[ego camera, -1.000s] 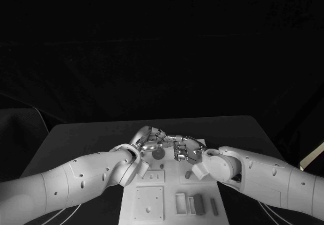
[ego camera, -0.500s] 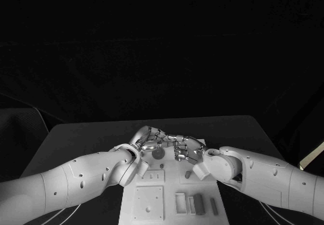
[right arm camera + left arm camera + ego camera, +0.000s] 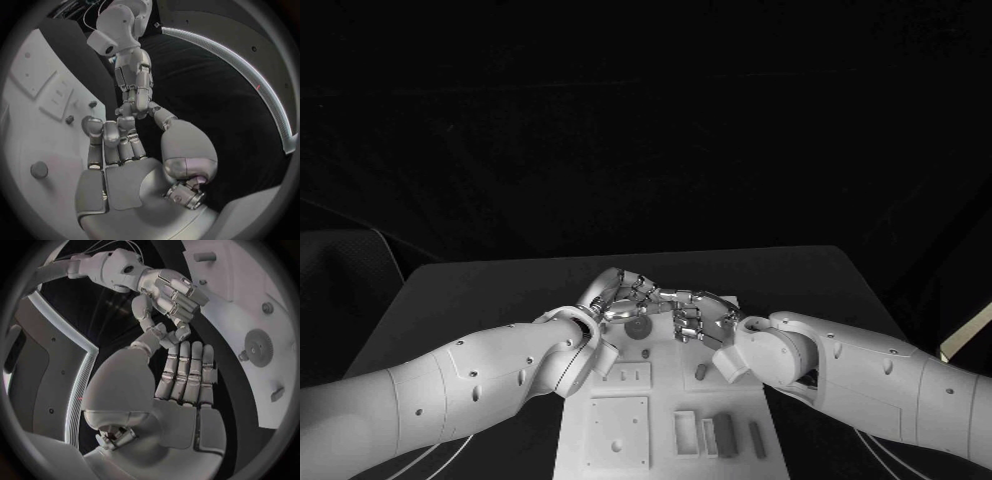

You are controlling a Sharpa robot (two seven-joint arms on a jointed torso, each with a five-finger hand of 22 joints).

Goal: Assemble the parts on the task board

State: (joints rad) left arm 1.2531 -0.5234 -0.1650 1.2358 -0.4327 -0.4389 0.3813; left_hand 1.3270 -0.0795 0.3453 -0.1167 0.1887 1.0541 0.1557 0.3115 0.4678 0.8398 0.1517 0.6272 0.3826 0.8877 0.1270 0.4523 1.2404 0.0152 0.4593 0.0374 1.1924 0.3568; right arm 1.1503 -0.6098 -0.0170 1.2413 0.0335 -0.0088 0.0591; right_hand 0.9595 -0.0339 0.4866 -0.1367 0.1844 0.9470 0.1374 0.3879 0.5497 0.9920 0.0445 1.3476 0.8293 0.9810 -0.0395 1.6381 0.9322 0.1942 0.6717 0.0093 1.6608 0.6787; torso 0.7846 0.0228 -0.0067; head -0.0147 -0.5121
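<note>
The white task board (image 3: pixel 661 462) runs down the middle of the table. Over its far end my left hand (image 3: pixel 617 296) and right hand (image 3: pixel 698 314) meet fingertip to fingertip. In the left wrist view my left hand (image 3: pixel 185 376) has straight fingers lying side by side, and its thumb touches the curled fingers of the right hand (image 3: pixel 167 289). The right wrist view shows my right hand (image 3: pixel 117 146) curled, with the left hand (image 3: pixel 135 75) reaching to it. Whether a small part sits between the touching fingertips is hidden. A gear (image 3: pixel 256 348) lies on the board (image 3: pixel 275 295).
Near the board's front end lie two hollow frames, a grey block, a thin bar, a square plate (image 3: pixel 619 432) and a smaller plate (image 3: pixel 629 376). A round part (image 3: pixel 39 170) sits on the board (image 3: pixel 25 115) beside my right palm. Black table (image 3: pixel 473 290) surrounds the board.
Both hands stay together over the board's far end. The right hand's fingers have shifted very slightly.
</note>
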